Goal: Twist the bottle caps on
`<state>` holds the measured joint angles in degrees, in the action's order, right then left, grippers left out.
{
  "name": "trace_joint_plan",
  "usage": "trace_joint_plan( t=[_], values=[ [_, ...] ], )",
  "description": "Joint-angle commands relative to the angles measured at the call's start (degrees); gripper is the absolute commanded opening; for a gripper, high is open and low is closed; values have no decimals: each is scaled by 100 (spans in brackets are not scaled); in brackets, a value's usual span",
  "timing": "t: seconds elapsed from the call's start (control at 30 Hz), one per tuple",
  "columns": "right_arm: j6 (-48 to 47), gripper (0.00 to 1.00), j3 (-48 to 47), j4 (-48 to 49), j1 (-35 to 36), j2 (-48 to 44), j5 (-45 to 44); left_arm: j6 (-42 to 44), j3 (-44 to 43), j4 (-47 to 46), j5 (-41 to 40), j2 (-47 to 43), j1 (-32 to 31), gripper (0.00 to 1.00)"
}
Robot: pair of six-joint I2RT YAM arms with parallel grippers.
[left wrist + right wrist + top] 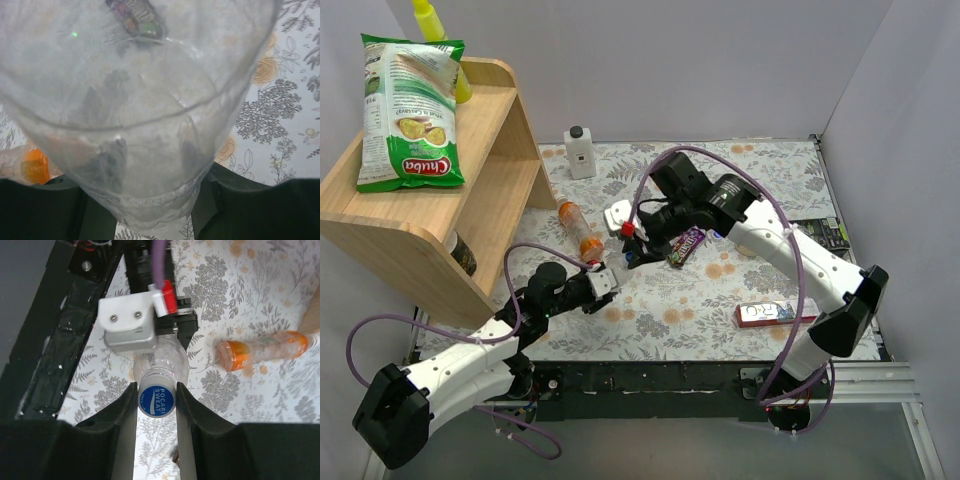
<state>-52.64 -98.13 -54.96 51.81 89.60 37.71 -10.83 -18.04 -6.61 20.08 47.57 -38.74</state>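
Note:
A clear bottle (140, 100) fills the left wrist view, and my left gripper (150, 200) is shut on its body. In the top view the left gripper (601, 283) holds this bottle (617, 266) tilted toward the right gripper (631, 247). In the right wrist view a blue-topped cap (156, 400) reading POCARI SWEAT sits on the clear bottle's (161, 365) neck. My right gripper (156, 407) is shut on the cap, one finger on each side. An orange bottle (575, 224) lies on its side, uncapped, on the mat; it also shows in the right wrist view (260, 347).
A white square bottle with a black cap (580, 151) stands at the back. A snack bar (687, 245) lies right of the grippers. A red and white box (775, 313) lies front right. A wooden shelf (470, 200) with a chips bag (408, 110) stands at left.

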Motion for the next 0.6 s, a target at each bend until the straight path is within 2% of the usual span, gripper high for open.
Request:
trace_joint_plan(
  t=[0.0,0.1,0.13,0.23,0.37,0.57],
  values=[
    [2595,8,-530,-173,-101,812,-448,-367,-208,-1852,-380,-73,-72,0],
    [3922,9,-620,-130,-101,1085,-861,-622,-524,-1731,-978,392,-81,0],
    [4067,9,-481,-77,-92,1068,-941,-744,-586,-1703,-1110,480,-81,0],
    [4419,9,-427,-76,-84,1112,-1116,-850,-683,-1651,-1357,657,-81,0],
    [4649,7,-505,-33,-92,1182,-1810,-1227,-613,-1554,-1357,648,-81,0],
    [4798,6,-436,117,-189,1191,-1891,-1404,-411,-1448,-1041,551,-81,0]
  ],
)
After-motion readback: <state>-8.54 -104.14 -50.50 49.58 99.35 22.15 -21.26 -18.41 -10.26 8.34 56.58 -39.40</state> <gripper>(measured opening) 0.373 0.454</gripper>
